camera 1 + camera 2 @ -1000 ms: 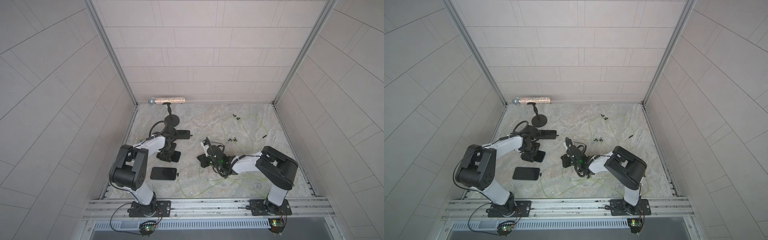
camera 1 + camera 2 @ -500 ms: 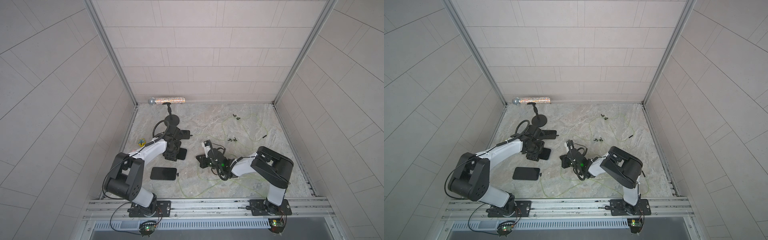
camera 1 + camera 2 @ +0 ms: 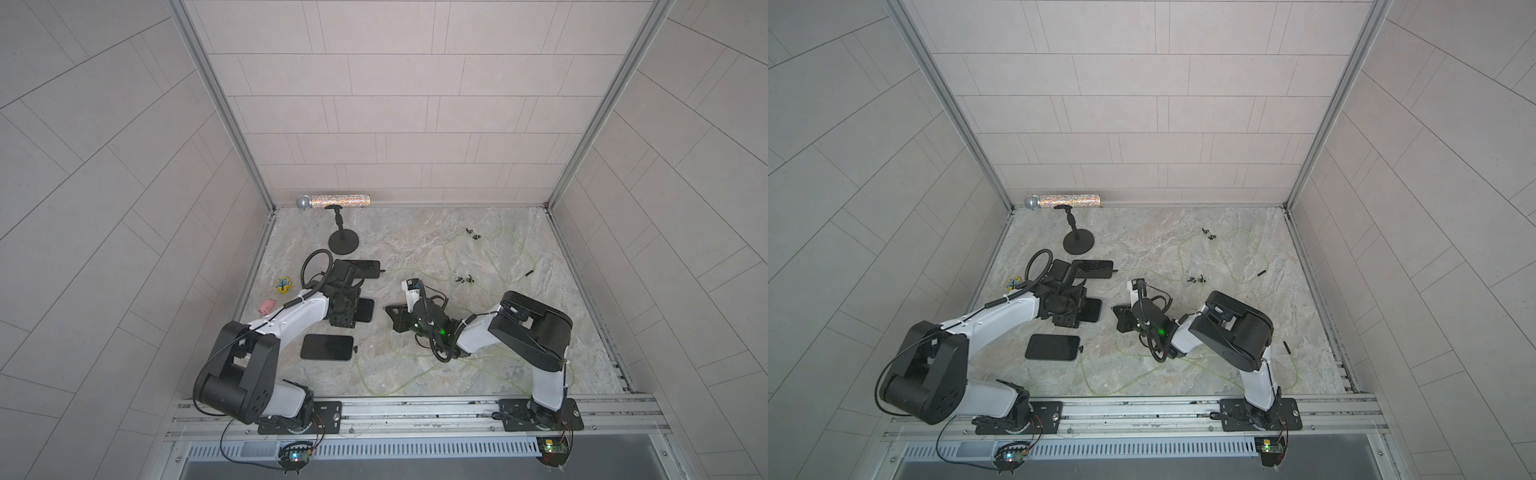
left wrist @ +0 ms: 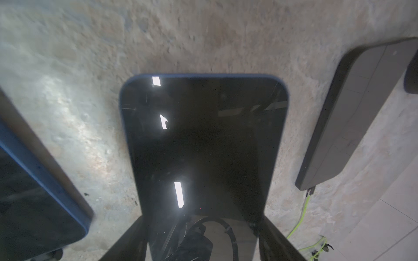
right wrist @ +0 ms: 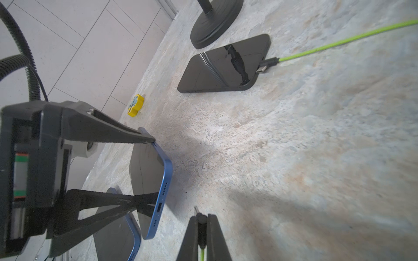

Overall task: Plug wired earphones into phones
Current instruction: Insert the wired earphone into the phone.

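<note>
- Pinching the plug [image 5: 200, 223] tight in the narrow jaws of the right gripper [image 5: 201, 217], metal tip poking forward, green cable [image 5: 202, 253] trailing behind.
- Clasping the middle phone [image 5: 147, 171] across its long edges with the left gripper [image 5: 155, 171], jaws spread wide, the port [image 5: 159, 206] facing the plug.
- Working on what looks like the last connection: the far phone [image 5: 226, 65] is already plugged in, the near phone [image 3: 327, 347] seemingly too.
- Needing next to line the tip up with the port, then push straight in while bracing the phone.
- Leaving bare table [image 5: 294, 158] between tip and port; near phone lying just beside the held one, stand [image 5: 214, 24] well apart.
</note>
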Motion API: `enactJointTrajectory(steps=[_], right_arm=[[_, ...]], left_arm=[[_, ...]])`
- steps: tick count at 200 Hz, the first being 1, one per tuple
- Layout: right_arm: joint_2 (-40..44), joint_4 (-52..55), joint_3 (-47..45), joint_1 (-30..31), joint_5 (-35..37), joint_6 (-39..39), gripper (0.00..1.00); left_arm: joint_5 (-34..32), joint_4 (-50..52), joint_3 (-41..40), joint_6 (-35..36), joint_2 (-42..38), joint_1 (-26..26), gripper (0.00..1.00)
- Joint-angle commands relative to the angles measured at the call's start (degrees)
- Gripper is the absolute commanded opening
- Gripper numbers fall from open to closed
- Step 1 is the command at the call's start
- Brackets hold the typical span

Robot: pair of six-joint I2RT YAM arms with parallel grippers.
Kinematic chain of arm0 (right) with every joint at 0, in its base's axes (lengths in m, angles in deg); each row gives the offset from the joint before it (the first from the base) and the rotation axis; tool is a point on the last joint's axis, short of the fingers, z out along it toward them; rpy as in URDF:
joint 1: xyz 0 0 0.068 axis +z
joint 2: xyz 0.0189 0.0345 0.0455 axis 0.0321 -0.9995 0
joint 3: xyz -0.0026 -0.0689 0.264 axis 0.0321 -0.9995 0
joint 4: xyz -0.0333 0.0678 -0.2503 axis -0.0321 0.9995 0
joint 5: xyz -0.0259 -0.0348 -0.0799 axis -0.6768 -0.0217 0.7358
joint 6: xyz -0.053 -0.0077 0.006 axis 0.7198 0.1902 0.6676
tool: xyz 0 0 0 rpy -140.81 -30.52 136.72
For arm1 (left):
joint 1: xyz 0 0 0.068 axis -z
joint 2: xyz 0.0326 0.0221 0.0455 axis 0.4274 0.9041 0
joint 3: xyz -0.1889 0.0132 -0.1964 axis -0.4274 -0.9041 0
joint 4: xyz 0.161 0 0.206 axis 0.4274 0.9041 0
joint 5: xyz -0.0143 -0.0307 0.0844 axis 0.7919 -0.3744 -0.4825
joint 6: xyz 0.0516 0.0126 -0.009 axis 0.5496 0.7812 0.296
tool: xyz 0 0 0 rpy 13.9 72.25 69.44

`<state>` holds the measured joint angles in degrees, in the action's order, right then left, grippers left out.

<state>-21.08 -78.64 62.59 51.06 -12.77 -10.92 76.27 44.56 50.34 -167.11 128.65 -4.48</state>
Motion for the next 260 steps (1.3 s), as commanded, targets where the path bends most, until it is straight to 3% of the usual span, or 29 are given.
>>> enactJointTrajectory(steps=[1,74,260], right_arm=[[0.74,-0.97,1.21,0.82,0.25,-0.45,0.00],[1.45,0.48,1.56,1.50,0.78,0.81,0.00],[1.67,1.89,2.53,1.55,-0.09,1.44,0.00]], left_arm=[[-1.52,-4.30,-1.33,-2.71,-1.82,0.97,0.61],[-3.38,-9.07,-4.39,-6.53,-2.90,3.22,0.60],[-5.32,-9.65,-5.48,-7.35,-3.43,5.72,0.58]])
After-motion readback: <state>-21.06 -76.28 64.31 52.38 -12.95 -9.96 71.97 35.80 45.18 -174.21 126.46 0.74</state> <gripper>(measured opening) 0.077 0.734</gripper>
